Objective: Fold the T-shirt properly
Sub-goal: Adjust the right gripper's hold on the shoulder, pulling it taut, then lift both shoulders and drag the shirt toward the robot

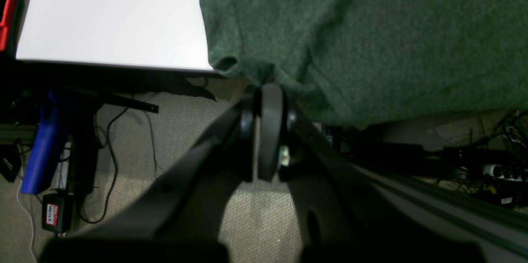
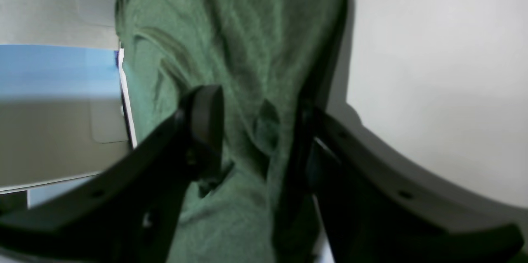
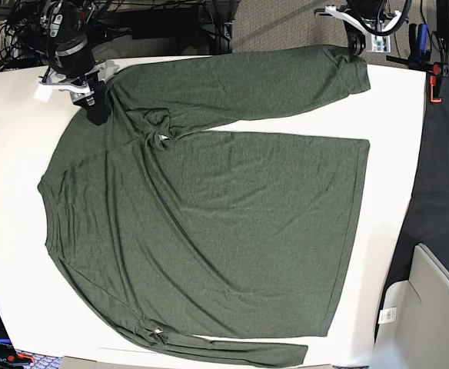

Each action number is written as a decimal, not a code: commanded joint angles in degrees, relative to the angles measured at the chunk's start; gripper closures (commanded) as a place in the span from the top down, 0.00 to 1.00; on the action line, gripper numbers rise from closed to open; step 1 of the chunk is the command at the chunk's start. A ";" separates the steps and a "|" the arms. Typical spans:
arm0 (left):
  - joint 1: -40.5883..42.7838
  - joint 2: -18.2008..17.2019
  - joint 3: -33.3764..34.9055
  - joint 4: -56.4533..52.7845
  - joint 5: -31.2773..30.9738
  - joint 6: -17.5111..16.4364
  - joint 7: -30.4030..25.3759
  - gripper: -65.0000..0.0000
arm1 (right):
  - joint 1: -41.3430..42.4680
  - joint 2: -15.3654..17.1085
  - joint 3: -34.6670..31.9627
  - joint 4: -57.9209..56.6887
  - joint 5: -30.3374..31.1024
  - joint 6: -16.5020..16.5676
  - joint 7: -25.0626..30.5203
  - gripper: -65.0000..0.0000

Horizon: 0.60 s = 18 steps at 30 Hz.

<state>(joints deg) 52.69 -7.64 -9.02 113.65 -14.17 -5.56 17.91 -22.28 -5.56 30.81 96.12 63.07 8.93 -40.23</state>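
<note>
Probably lab: cables point(image 1: 109, 164), white table point(image 3: 9, 231).

A small red-and-white label point(image 1: 52, 214) on a black box point(image 1: 57, 212) under the table appears to read "WALTER". No other text is legible.

**Two arms at the far corners**

The left gripper point(image 1: 268, 131) is closed, its fingers pressed flat together, at the far right corner in the base view. The right gripper point(image 2: 255, 131) is at the far left corner, its fingers point(image 2: 206, 118) spread apart and pointing down.
</note>
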 commanded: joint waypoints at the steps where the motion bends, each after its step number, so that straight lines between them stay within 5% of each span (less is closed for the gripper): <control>1: 0.72 -0.23 -0.35 0.86 -0.20 0.24 -1.08 0.00 | -1.06 0.16 -0.08 0.19 -1.40 -1.06 -1.57 0.21; 3: 0.72 -0.23 -0.35 0.86 -0.20 0.24 -1.08 0.00 | -1.41 0.16 -0.08 0.19 -1.40 -1.06 -1.66 0.01; 6: 0.72 -0.23 -0.43 0.86 -0.20 0.24 -1.08 0.00 | -1.32 0.07 0.36 0.19 -0.96 -0.71 -3.95 0.02; 12: 0.81 -0.23 -0.43 0.86 -0.20 0.24 -1.16 0.00 | -2.55 0.24 0.45 0.63 0.98 7.03 -4.30 0.02; 18: 0.81 -0.23 -0.43 1.12 -0.20 0.24 -1.34 0.00 | -6.95 0.42 1.94 7.40 3.00 7.47 -4.12 0.02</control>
<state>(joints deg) 52.71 -7.62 -9.06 113.65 -14.17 -5.58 17.87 -28.91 -5.63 32.21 102.15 64.82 15.49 -45.12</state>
